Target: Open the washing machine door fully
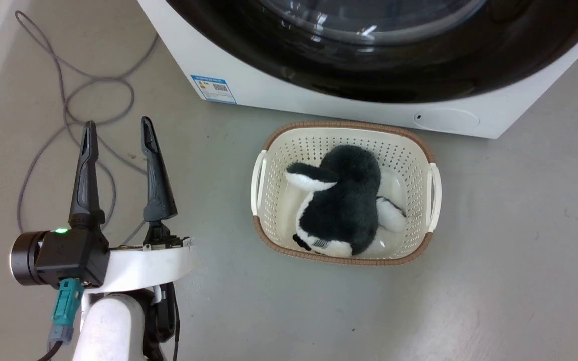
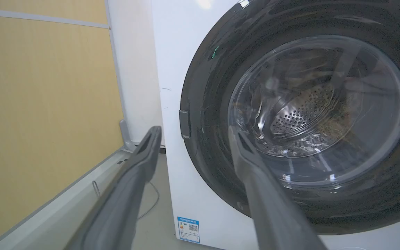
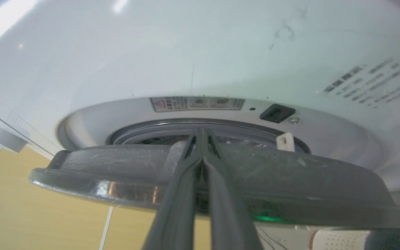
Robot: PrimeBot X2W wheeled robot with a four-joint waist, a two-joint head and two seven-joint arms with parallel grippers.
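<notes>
**A:** What is the left pincer (image 1: 118,124) doing?

**B:** It is hovering well above the floor (image 1: 494,250), released, with its two fingers standing wide apart and gripping nothing. A grey cable (image 1: 63,85) is looping on the floor below it.

**A:** What is lying beyond that?

**B:** A cream basket (image 1: 344,124) is sitting on the floor just before the washer (image 1: 279,90). A black-and-white plush toy (image 1: 344,200) is lying inside it. A blue label (image 1: 213,89) is showing low on the washer's white front.

**A:** And the right pincer (image 3: 202,131)?

**B:** It is clenched, its fingers pressing together with nothing between them. They are crossing the rim of the door (image 3: 116,166), and their tips are reaching into the gap behind it. I cannot tell whether they are touching the rim.

**A:** So where is the door sitting?

**B:** It is hanging on the washer's front, slightly ajar. A narrow gap is showing between its latch side and the panel, and a white hook (image 3: 285,141) is poking from its inner edge.

**A:** Anything farther?

**B:** The drum (image 2: 300,114) is showing through the glass, and a yellow wall (image 2: 47,104) is standing beside the washer.
</notes>
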